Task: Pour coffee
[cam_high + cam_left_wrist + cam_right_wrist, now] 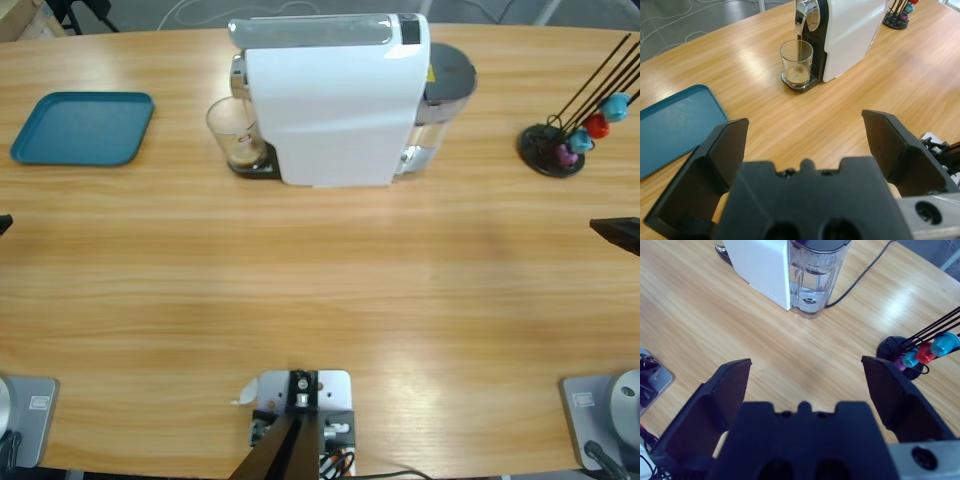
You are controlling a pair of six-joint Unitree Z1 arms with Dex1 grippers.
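Observation:
A clear glass [796, 64] stands on the drip tray under the spout of the white coffee machine [850, 25]. A shallow layer of tan coffee [797, 75] lies at its bottom. From above, the glass [237, 135] sits at the machine's [335, 100] left end. My left gripper [805, 122] is open and holds nothing, well short of the glass; only its tip [3, 222] shows at the table's left edge. My right gripper [807, 362] is open too, with nothing in it, and its tip [615, 232] is at the right edge.
A teal tray [85, 127] lies at the back left, also seen in the left wrist view [675, 125]. A black capsule stand [560, 140] with coloured capsules stands at the back right. The machine's water tank [815, 275] and black cable [860, 275] are at its right end.

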